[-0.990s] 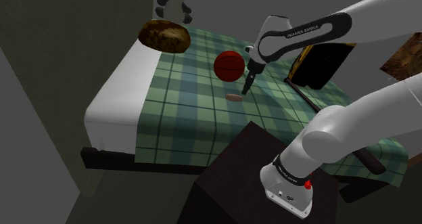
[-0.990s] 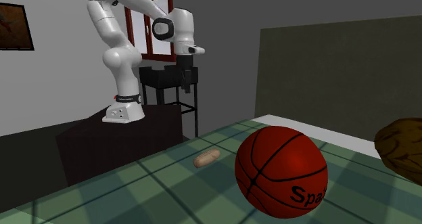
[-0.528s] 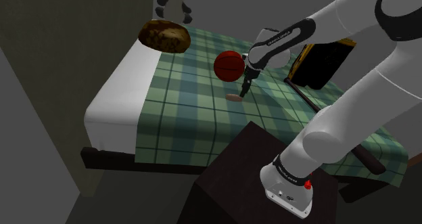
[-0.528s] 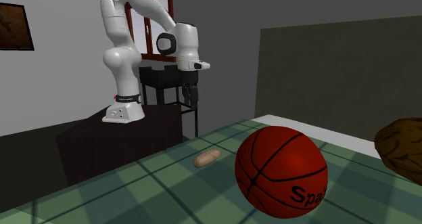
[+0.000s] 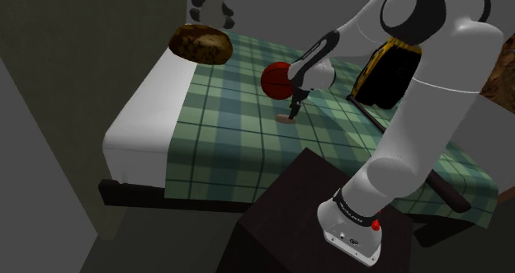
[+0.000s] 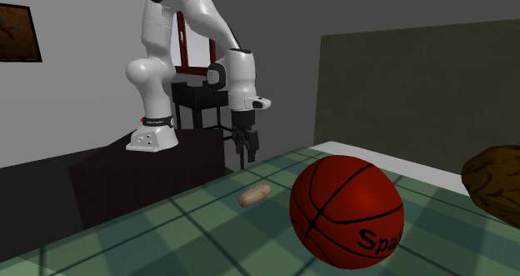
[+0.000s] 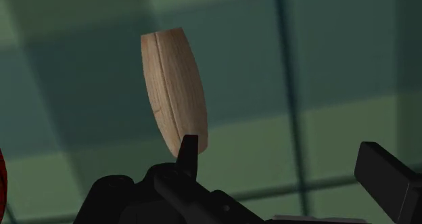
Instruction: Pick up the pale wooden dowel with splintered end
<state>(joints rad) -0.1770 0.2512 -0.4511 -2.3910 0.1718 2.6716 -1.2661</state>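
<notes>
A bed takes up most of a dim grey-walled room, its white mattress [image 5: 136,123] covered by a green plaid blanket [image 5: 223,127]. A brown patterned cushion [image 5: 200,42] sits at the end of the bed toward the shoulder view's upper left. A red-orange basketball [image 5: 276,82] with black seams rests on the blanket near the middle. The pale wooden dowel [image 5: 285,119] lies flat on the plaid just beside the ball, on the side toward the dark stand [image 5: 289,201]. In the second exterior view the dowel [image 6: 254,194] lies to the left of the basketball [image 6: 348,212] and clear of it. In the wrist view it [image 7: 174,87] is a short, rounded piece of light wood with visible grain. The white arm reaches from the stand over the bed, and the black gripper [image 5: 293,110] points down, poised close above the dowel. From the second exterior view the gripper [image 6: 247,149] hangs above the blanket with a gap beneath its tips. The gripper's [image 7: 287,168] two fingers stand well apart and clasp nothing. The dowel's near end lies by the tip of one finger [image 7: 188,151], not centred between the two.
</notes>
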